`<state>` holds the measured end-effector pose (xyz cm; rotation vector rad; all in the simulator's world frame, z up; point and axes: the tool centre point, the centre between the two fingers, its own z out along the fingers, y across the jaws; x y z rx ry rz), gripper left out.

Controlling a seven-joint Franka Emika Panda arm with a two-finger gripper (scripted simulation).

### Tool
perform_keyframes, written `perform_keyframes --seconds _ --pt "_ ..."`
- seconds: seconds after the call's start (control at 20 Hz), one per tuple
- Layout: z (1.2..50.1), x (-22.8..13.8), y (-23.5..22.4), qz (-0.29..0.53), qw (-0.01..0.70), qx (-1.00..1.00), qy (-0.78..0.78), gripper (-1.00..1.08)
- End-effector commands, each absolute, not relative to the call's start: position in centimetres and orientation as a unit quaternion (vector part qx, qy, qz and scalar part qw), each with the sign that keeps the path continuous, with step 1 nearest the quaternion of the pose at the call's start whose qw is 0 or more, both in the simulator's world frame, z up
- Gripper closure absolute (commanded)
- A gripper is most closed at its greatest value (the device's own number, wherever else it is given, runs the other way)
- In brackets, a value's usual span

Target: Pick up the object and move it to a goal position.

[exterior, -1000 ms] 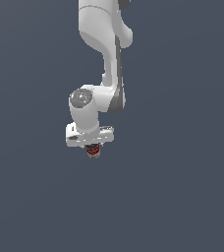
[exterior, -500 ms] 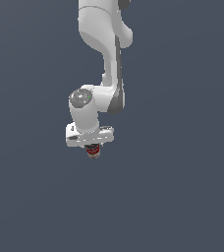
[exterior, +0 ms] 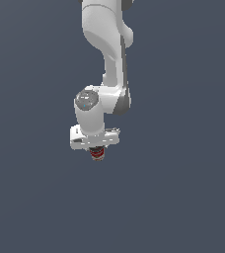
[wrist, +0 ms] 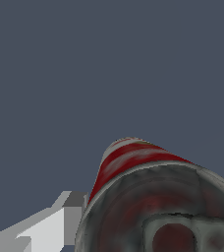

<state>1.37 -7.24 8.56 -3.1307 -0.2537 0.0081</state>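
The object [exterior: 97, 154] is a small can with red and whitish bands, hanging just under the white hand of the arm in the exterior view. My gripper [exterior: 96, 152] is shut on it, and the hand hides most of the can from that side. In the wrist view the object [wrist: 133, 162] fills the near field, its dark grey top facing the camera and its red-and-white side running away from it. One grey finger [wrist: 73, 206] presses against the can's side; the other finger is out of frame.
A plain dark grey-blue surface [exterior: 183, 197] fills the background in both views. The white arm [exterior: 109, 59] rises from the hand to the top edge of the exterior view. No goal marker shows.
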Motion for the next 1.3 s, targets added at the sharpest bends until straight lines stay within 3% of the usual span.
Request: perform_keyframes --seconds 0.0,1.25 --pt "9.4 2.4 -6.0 0.000 0.000 -0.997 -0.081 1.08" --pt "15.9 12.9 7.6 0.000 0.000 -0.997 -0.082 1.08"
